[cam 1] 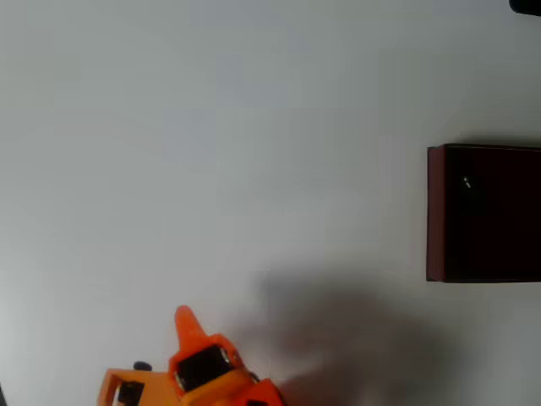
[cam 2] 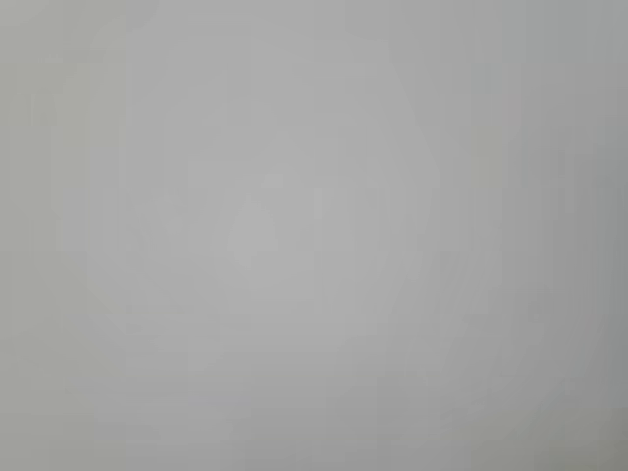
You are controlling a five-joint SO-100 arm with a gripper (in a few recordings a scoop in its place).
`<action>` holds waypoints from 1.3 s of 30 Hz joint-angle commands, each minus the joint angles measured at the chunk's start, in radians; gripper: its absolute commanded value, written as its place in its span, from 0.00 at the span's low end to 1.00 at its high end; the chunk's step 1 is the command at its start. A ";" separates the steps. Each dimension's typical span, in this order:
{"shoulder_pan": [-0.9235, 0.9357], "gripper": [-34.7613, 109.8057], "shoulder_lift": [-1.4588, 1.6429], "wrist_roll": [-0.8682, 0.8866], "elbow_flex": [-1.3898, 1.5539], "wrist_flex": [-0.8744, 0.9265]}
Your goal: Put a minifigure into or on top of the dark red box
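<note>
The dark red box (cam 1: 435,211) stands at the right edge of the overhead view, its thin maroon left wall framing an almost black interior. Inside it, near the upper left, sits a tiny pale speck (cam 1: 467,182) on something dark. This may be the minifigure's head, but it is too small to be sure. My orange gripper (cam 1: 184,320) is at the bottom edge, left of centre and far from the box. It shows as a single pointed tip aimed up the picture, with no gap and nothing held. The wrist view is blurred pale table surface.
The white table (cam 1: 254,127) stretches bare between the gripper and the box. A soft shadow (cam 1: 355,338) lies on it at the bottom centre-right. A small dark object (cam 1: 528,5) touches the top right corner.
</note>
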 commanded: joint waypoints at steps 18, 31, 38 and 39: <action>-0.153 0.30 0.043 -0.054 0.183 -0.043; -0.160 0.24 0.043 -0.061 0.183 -0.043; -0.160 0.25 0.043 -0.061 0.183 -0.043; -0.160 0.24 0.043 -0.061 0.183 -0.043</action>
